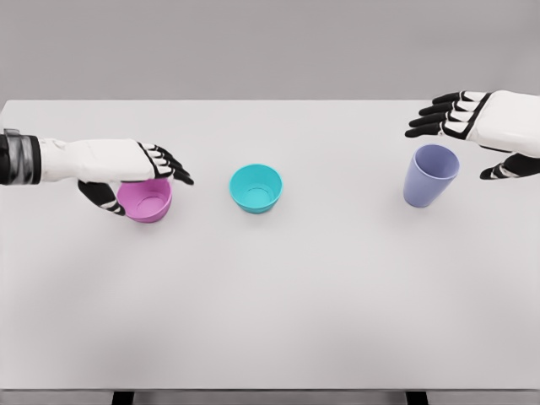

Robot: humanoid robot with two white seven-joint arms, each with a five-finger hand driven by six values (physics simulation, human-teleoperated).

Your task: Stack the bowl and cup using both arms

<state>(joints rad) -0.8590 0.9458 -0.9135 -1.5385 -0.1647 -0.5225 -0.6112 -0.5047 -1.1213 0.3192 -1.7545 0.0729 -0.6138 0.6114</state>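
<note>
A pink bowl (148,202) sits at the left of the white table (270,304). My left hand (149,189) hovers over its far rim: the fingers (169,160) reach across the top and the thumb (103,196) hangs by its left side, open around it. A teal bowl (256,187) stands upright at the centre, apart from both hands. At the right stands a lilac cup (429,177), leaning slightly. My right hand (451,150) is open just above and right of it, fingers (439,114) past the far rim, thumb (504,169) to the cup's right.
Beyond the table's far edge is a plain grey wall (270,42). The table's front edge (270,390) lies at the bottom of the view, with dark legs showing below it.
</note>
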